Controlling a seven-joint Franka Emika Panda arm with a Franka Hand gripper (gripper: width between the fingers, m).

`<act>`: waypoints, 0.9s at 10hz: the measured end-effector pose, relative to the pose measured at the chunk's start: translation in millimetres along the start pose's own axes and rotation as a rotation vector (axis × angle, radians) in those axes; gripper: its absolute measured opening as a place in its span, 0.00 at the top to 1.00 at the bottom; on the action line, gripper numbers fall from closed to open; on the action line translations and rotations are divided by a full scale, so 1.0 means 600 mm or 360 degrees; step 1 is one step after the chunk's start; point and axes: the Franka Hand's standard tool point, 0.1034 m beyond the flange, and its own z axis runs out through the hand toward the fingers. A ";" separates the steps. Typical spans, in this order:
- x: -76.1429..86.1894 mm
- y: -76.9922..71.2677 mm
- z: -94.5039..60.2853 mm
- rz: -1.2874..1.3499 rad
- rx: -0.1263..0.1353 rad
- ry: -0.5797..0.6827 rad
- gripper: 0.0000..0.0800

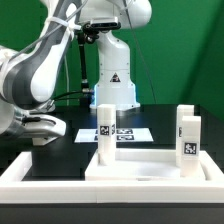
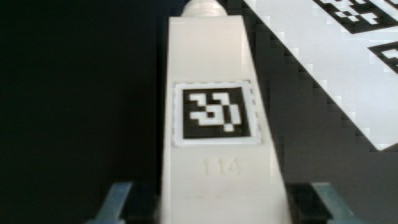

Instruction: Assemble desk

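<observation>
White tagged leg block, upright

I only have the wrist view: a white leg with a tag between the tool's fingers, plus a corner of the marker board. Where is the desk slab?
Observer: The slab lies flat in the foreground, in the middle and right of the exterior view.
Operator: Are any legs standing near it?
Observer: One leg stands upright at the slab's far left corner in the exterior view. I can't tell if it is on the slab or just behind it.
Operator: And at the other end?
Observer: What looks like a pair of legs stands upright, close together, at the slab's right end in the exterior view.
</observation>
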 end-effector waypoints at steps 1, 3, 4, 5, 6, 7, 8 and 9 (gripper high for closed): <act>-0.019 -0.015 -0.028 -0.0032 -0.0005 -0.0016 0.64; -0.061 -0.053 -0.077 -0.0001 0.0022 0.0043 0.64; -0.038 -0.024 -0.055 0.0042 0.0024 0.0136 0.64; -0.033 -0.018 -0.050 0.0048 0.0018 0.0185 0.64; -0.024 -0.022 -0.063 0.0030 -0.0010 0.0334 0.64; -0.026 -0.024 -0.068 0.0022 -0.0028 0.0447 0.64; -0.044 -0.052 -0.099 0.0016 -0.0023 0.0506 0.64; -0.064 -0.095 -0.155 -0.0014 -0.0029 0.0591 0.64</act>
